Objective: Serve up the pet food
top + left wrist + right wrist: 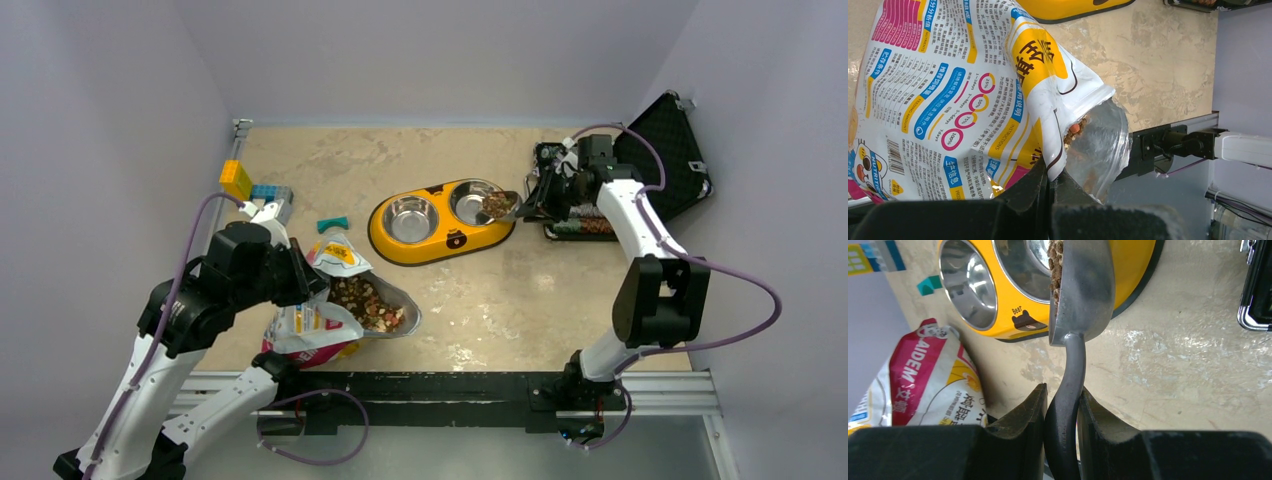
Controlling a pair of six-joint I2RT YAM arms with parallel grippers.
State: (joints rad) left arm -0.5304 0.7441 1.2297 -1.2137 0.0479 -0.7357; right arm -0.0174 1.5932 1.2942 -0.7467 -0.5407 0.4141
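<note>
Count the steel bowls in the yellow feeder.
2. The left bowl looks empty; the right bowl lies partly under the loaded scoop held by the right gripper.

Pet food (368, 303), small brown and reddish-brown pellets, seen piled loose in the open mouth of the bag (305, 325) laid at the near left, a smaller portion held in the metal scoop (498, 205) over the right bowl (466, 203) of the yellow feeder (440, 242), farther right.

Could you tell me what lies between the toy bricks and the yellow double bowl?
A small teal piece lies there, apart from both the toy bricks and the yellow double bowl; the top external view shows it best.
</note>
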